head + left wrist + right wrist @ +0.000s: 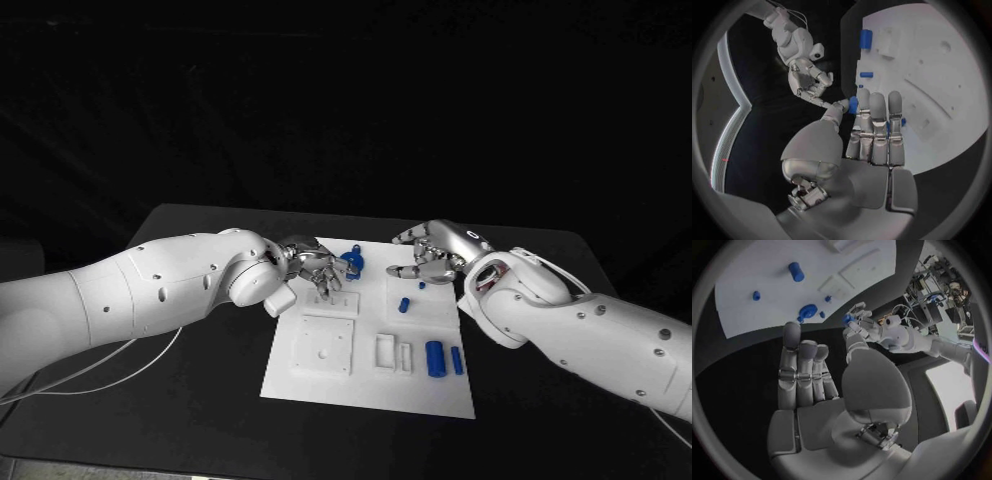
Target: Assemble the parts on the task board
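Note:
The white task board (368, 385) lies in the middle of the black table. My left hand (317, 268) hovers over the board's far left corner and pinches a small blue part (353, 265) between thumb and a finger; the left wrist view shows that part (853, 105) at the thumb tip. My right hand (433, 255) hangs above the board's far edge, fingers apart, holding nothing; its palm (817, 375) is bare. A blue cylinder (434, 357) and a thin blue pin (457, 360) lie at the board's right. A small blue piece (405, 303) sits further back.
A raised white square block (326, 345) and two narrow white fixtures (384, 350) sit on the board's near half. Black table (202, 400) surrounds the board on all sides. White cables (87, 375) trail off the table's left side.

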